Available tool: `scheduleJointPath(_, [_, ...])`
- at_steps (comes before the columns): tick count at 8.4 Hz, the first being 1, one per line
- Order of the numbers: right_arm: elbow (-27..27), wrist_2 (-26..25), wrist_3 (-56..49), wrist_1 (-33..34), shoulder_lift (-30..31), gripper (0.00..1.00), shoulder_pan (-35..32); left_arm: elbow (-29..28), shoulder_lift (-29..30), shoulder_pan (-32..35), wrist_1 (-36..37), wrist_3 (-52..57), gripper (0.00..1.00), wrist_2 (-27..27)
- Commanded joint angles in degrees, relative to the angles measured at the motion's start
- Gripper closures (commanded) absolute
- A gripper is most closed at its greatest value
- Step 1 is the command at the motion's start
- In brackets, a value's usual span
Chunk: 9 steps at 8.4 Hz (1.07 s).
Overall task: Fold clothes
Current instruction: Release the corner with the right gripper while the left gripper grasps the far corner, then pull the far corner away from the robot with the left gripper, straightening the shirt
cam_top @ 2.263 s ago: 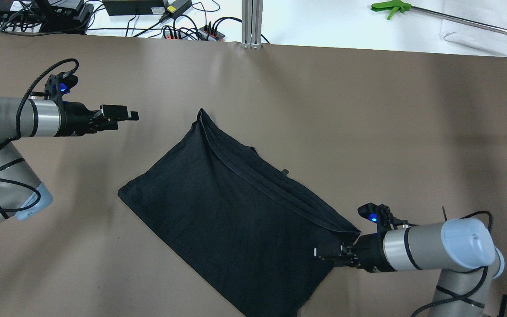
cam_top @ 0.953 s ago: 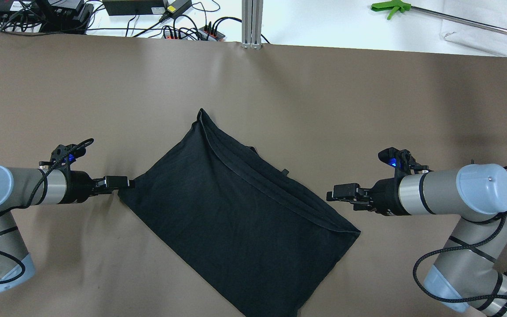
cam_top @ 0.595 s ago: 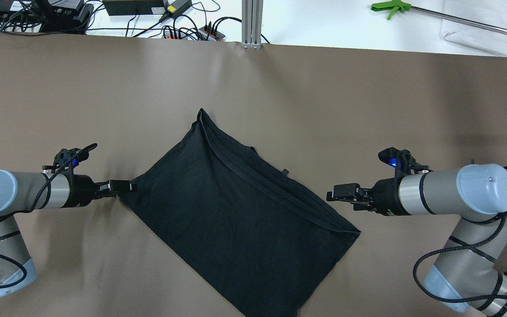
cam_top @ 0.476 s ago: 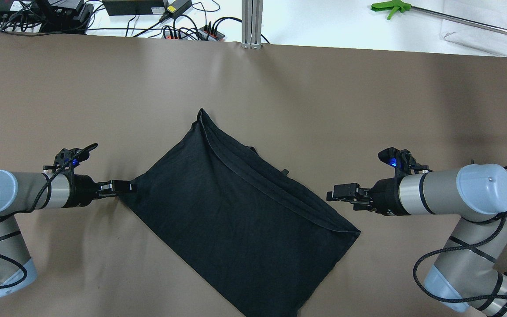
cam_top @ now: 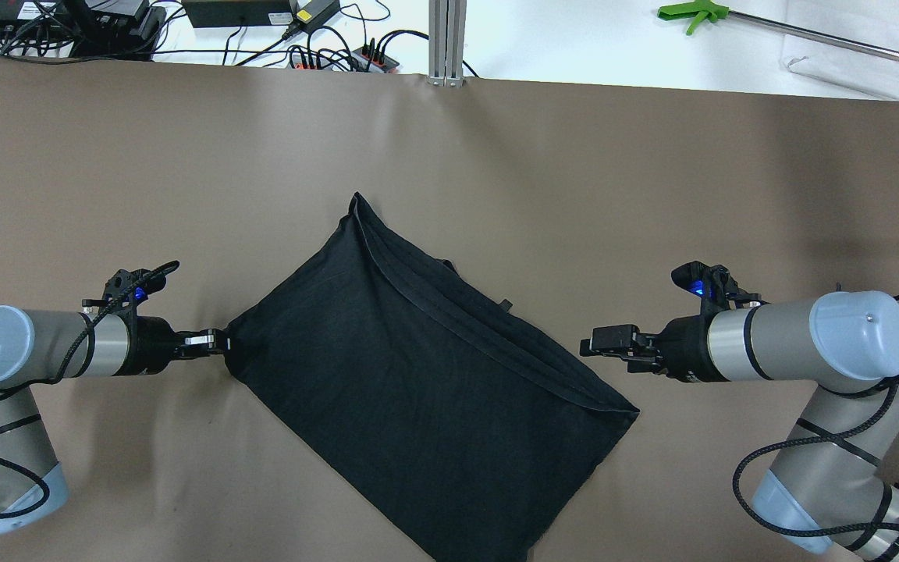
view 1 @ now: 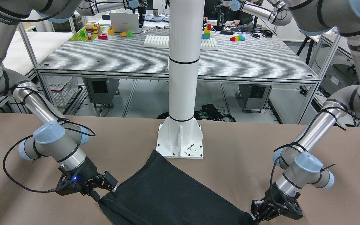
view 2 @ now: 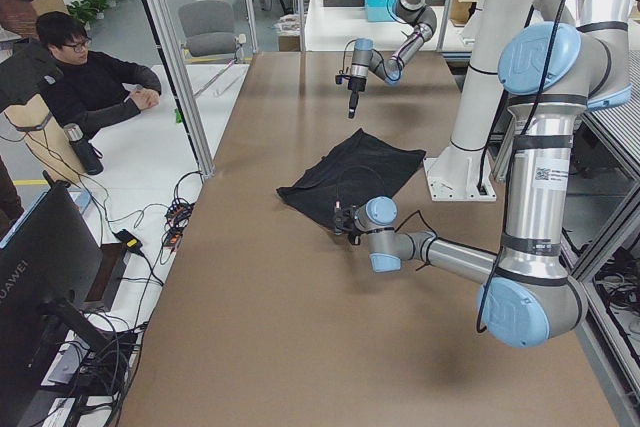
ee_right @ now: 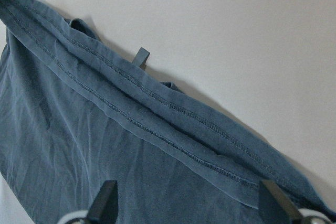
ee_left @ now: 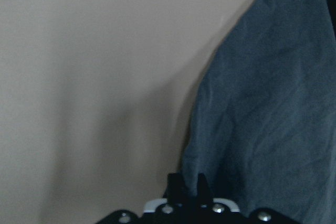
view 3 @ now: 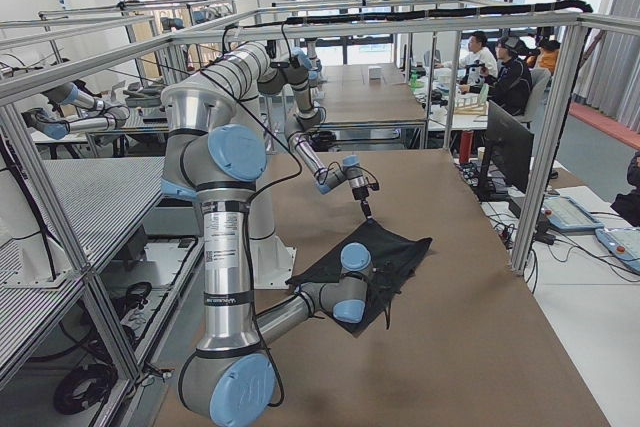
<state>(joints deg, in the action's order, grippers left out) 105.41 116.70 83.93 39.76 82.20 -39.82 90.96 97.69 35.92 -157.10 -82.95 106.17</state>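
Observation:
The black cloth (cam_top: 418, 390) lies slanted on the brown table, with a folded hem along its far right edge. It also shows in the front view (view 1: 173, 193). My left gripper (cam_top: 223, 343) is closing on the cloth's left corner, low at the table. The left wrist view shows its fingers (ee_left: 186, 179) closing at the cloth's edge (ee_left: 262, 103). My right gripper (cam_top: 586, 342) hovers over the cloth's right hem. It is open and empty.
The white pole's base plate (view 1: 180, 140) stands just behind the cloth's back corner. Cables and a power strip (cam_top: 340, 55) lie past the table's far edge, with a green-handled tool (cam_top: 691, 14) at the far right. An operator (view 2: 90, 87) sits beside the table.
My left gripper came down to the cloth's left corner and is closing on it. My right gripper left the lower right corner, rose, and has held still for the last second.

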Motion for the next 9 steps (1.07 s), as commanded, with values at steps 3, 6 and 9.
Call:
scheduleJointPath(3, [-0.03,-0.07,0.0,-0.03,-0.02,0.06,-0.08,1.5,1.44,5.19,4.76,-0.02,1.0,6.05])
scheduleJointPath(6, [-0.03,-0.33,0.09,-0.12,0.07,0.06,-0.08,0.8,10.38,9.68,18.7,4.42,1.0,5.1])
scheduleJointPath(9, [0.06,-0.33,0.09,-0.21,0.07,0.06,-0.69,-8.73,26.88,11.36,34.39,11.3,1.0,-1.92])
